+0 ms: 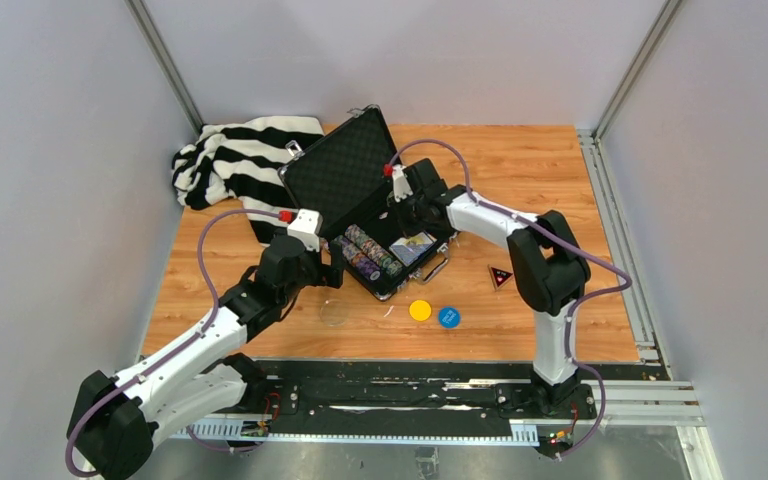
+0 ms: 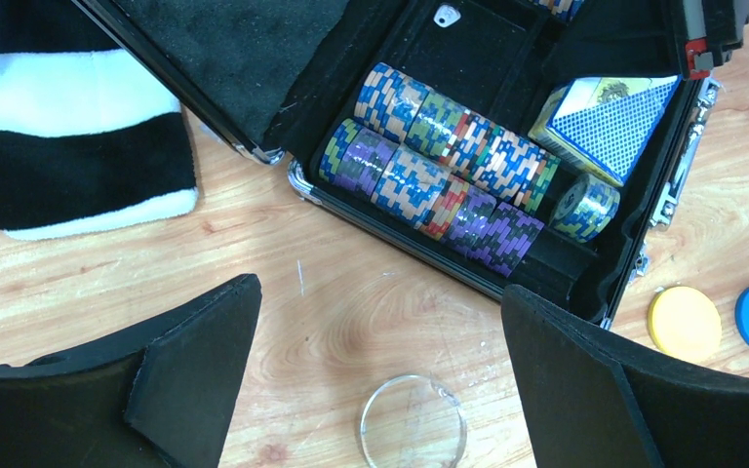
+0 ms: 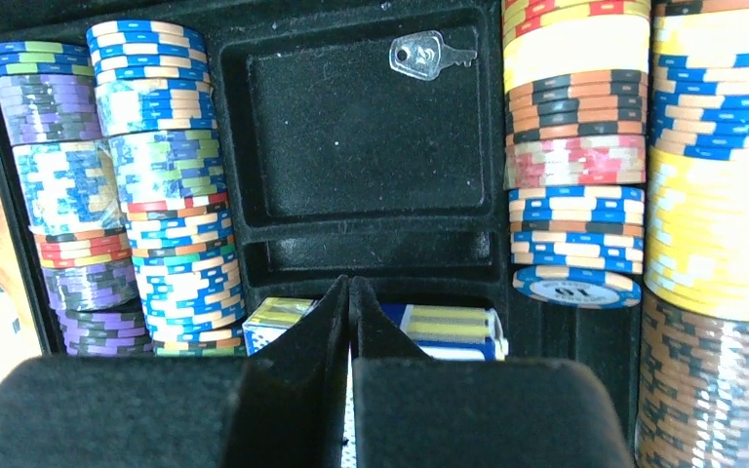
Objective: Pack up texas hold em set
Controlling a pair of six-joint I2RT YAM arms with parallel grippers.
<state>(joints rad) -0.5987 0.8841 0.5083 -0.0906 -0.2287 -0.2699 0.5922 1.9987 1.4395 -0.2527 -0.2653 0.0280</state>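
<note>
Left wrist | poised left tool (image 2: 380, 297) wide open above clear disc (image 2: 413, 419) | held right tool (image 3: 349, 288) closed | likely needed centred, low pinch

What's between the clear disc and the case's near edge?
Nothing: bare table between the clear disc and the case, seen in the left wrist view. The open left gripper straddles that stretch.
</note>
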